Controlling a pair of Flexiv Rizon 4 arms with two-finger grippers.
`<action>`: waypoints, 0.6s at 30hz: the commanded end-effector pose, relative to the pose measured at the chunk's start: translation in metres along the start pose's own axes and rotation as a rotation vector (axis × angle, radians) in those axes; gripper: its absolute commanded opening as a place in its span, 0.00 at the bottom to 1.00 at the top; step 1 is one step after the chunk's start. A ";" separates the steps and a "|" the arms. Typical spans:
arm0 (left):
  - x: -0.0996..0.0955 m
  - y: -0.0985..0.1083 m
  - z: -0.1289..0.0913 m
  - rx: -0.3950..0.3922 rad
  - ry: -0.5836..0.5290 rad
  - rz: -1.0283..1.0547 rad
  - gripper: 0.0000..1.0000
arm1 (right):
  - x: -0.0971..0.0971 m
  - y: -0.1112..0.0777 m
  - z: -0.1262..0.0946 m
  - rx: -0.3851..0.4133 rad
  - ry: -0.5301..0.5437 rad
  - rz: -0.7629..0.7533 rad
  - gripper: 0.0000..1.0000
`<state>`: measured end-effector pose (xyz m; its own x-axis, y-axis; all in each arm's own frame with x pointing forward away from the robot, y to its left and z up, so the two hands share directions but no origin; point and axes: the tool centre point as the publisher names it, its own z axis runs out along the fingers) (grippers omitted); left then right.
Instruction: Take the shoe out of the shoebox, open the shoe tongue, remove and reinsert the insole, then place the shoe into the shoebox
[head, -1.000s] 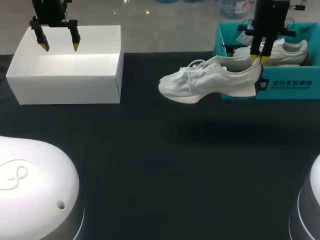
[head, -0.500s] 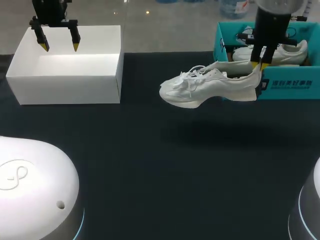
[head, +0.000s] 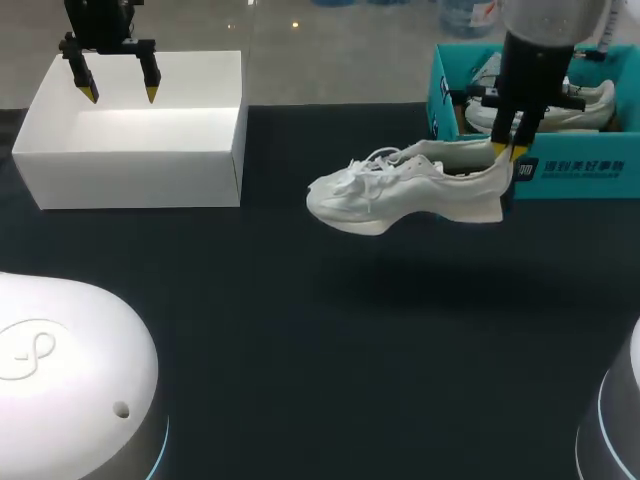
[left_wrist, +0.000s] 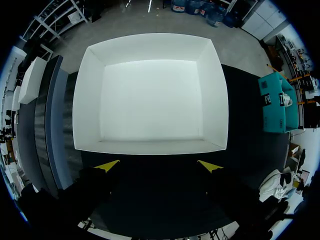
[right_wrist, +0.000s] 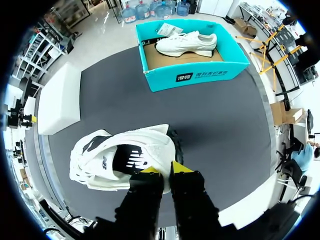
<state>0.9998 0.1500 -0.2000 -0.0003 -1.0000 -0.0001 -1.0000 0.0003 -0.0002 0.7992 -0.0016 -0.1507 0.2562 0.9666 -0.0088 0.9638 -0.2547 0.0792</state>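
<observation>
The right wrist view shows the dark insole (right_wrist: 127, 159) in the white shoe (right_wrist: 90, 162); my right gripper (right_wrist: 162, 170) pinches its heel (left gripper (left_wrist: 157, 165) gaping wide).

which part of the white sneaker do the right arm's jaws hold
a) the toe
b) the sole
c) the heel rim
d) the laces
C: the right arm's jaws are shut on the heel rim of the white sneaker, one yellow tip inside the opening and one outside, and the toe and laces hang free at the far end.
</observation>
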 end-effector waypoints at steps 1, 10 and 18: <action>0.000 0.000 0.000 0.000 0.000 0.000 1.00 | 0.001 -0.029 0.009 -0.022 0.026 0.010 0.00; 0.000 0.000 0.000 0.000 0.000 0.000 1.00 | 0.008 -0.050 0.025 0.037 0.037 0.027 0.00; 0.000 0.000 0.000 0.000 0.000 0.000 1.00 | 0.008 -0.050 0.025 0.037 0.037 0.027 0.00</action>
<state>0.9998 0.1499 -0.2000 -0.0003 -1.0000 -0.0001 -1.0000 0.0003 -0.0002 0.7542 0.0179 -0.1799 0.2801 0.9596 0.0278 0.9587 -0.2811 0.0425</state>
